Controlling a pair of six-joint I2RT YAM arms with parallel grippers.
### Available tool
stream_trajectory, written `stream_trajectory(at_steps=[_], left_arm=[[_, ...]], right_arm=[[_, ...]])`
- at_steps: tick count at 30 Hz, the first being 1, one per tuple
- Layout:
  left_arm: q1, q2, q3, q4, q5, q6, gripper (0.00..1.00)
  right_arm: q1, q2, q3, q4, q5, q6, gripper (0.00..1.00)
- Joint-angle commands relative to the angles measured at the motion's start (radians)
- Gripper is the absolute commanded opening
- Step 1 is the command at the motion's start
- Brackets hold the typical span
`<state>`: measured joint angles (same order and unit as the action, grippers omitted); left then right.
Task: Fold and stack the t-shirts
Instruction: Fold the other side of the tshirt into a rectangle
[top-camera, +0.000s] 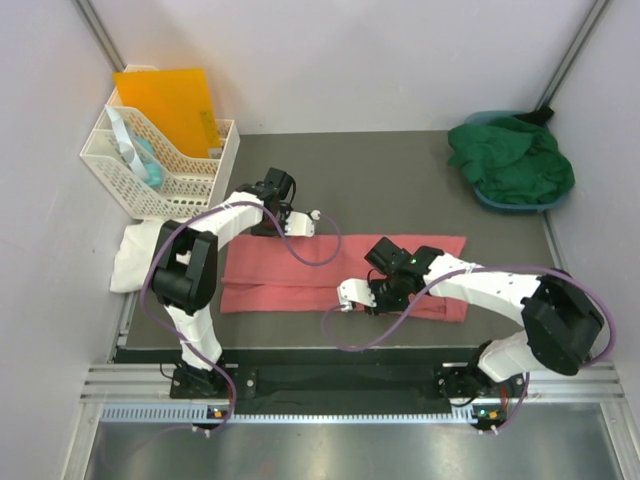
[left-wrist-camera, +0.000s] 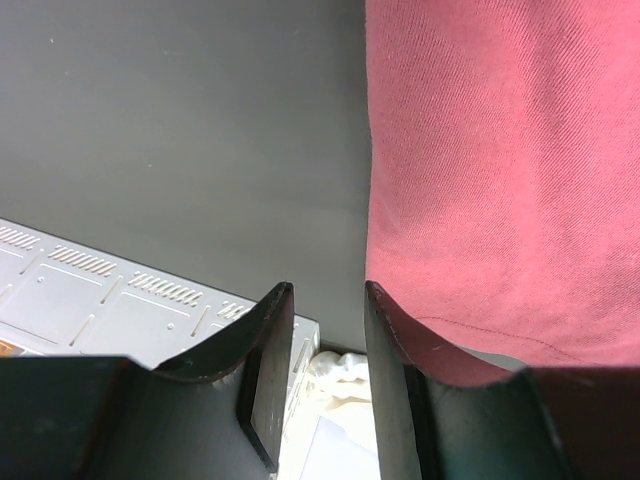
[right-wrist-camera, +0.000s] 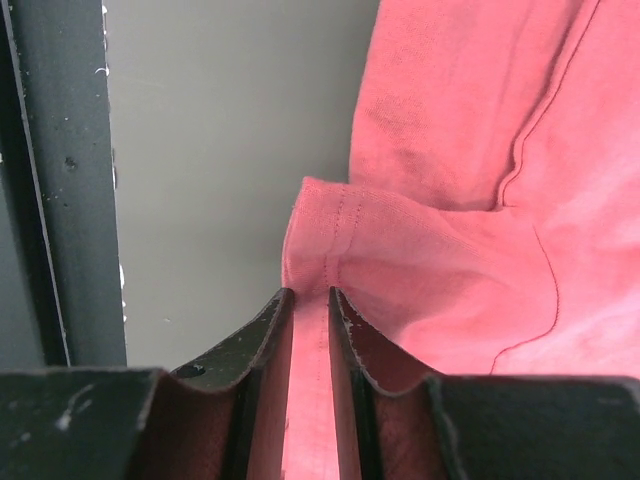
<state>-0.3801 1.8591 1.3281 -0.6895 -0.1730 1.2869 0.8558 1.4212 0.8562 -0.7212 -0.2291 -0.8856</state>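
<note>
The salmon-pink t-shirt (top-camera: 300, 275) lies on the dark table as a long folded strip. My right gripper (top-camera: 372, 296) is at its near edge and is still part open around a hemmed fold of the pink shirt (right-wrist-camera: 470, 200). The cloth runs between the jaws of the right gripper (right-wrist-camera: 311, 295). My left gripper (top-camera: 268, 228) is at the strip's far left edge. In its wrist view the left gripper (left-wrist-camera: 328, 300) is open and empty, with the pink shirt (left-wrist-camera: 500, 180) just to its right. The white t-shirt (top-camera: 135, 255) lies crumpled at the table's left edge. The dark green t-shirt (top-camera: 510, 160) is heaped at the back right.
The green shirt sits in a blue basin (top-camera: 490, 200). A white lattice basket (top-camera: 160, 165) holding an orange folder (top-camera: 170, 105) stands at the back left. A black rail (right-wrist-camera: 60, 180) runs along the table's near edge. Walls close in on both sides.
</note>
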Motion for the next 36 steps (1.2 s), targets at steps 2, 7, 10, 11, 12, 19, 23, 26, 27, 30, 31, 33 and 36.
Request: stream_trajectory(at_steps=[2,7,10,11,12,19,23,26,27,30,31,33,36], left_arm=[[0.006,0.005,0.037,-0.010,0.010,0.017,0.40],[0.010,0.008,0.036,-0.010,0.013,0.020,0.40],[0.010,0.009,0.039,-0.010,0.015,0.020,0.40],[0.010,0.009,0.039,-0.010,0.017,0.020,0.40],[0.012,0.012,0.040,-0.010,0.017,0.022,0.40],[0.014,0.020,0.040,-0.008,0.018,0.022,0.40],[0.017,0.022,0.039,-0.007,0.021,0.025,0.40],[0.017,0.026,0.040,-0.007,0.026,0.025,0.40],[0.017,0.026,0.042,-0.007,0.027,0.025,0.40],[0.017,0.032,0.051,-0.005,0.030,0.028,0.40],[0.015,0.034,0.054,-0.005,0.030,0.028,0.40],[0.017,0.034,0.062,-0.007,0.032,0.028,0.40],[0.017,0.035,0.062,-0.002,0.033,0.034,0.40]], right_arm=[[0.019,0.010,-0.006,0.032,-0.016,0.016,0.22],[0.020,0.008,-0.005,0.009,-0.036,0.008,0.24],[0.025,0.012,0.000,0.005,-0.038,0.008,0.23],[0.026,0.012,-0.005,0.014,-0.035,0.016,0.21],[0.028,0.016,-0.009,0.026,-0.023,0.022,0.15],[0.031,0.027,-0.022,0.042,-0.019,0.027,0.00],[0.035,0.030,0.021,0.002,-0.053,0.028,0.00],[0.034,0.038,0.084,-0.053,-0.101,0.033,0.00],[0.034,0.044,0.098,-0.063,-0.107,0.034,0.00],[0.034,0.062,0.144,-0.098,-0.127,0.028,0.00],[0.032,0.064,0.153,-0.107,-0.133,0.025,0.00],[0.034,0.074,0.181,-0.118,-0.154,0.025,0.00],[0.035,0.102,0.207,-0.132,-0.165,0.025,0.00]])
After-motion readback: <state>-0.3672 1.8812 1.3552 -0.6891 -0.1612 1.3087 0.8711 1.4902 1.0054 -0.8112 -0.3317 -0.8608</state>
